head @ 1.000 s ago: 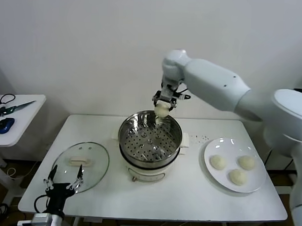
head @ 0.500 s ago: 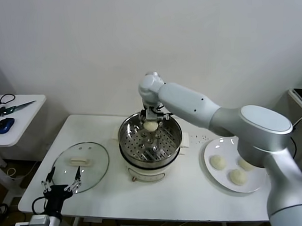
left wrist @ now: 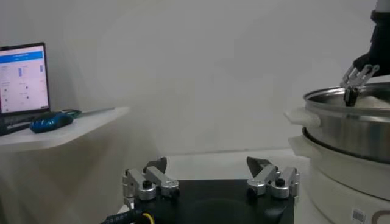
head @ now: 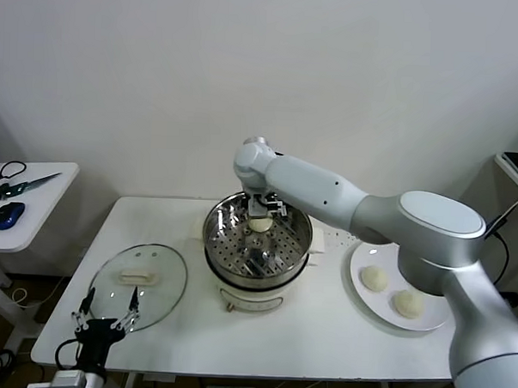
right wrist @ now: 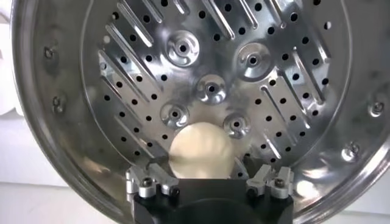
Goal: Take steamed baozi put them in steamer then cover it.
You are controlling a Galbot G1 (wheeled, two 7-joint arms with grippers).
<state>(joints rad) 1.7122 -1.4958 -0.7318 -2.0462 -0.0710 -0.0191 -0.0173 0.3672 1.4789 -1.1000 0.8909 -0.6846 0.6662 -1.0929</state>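
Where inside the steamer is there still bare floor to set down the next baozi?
The steamer holds one baozi at its far wall, under the right tool, so that spot is crowded. The perforated floor nearer the robot is bare. On the table, the front strip between the cover and the plate is free.

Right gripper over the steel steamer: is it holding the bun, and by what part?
Nothing is held. The right gripper is open above the round cream-white dough bun, which lies between its fingers on the shiny steel steamer basket floor.
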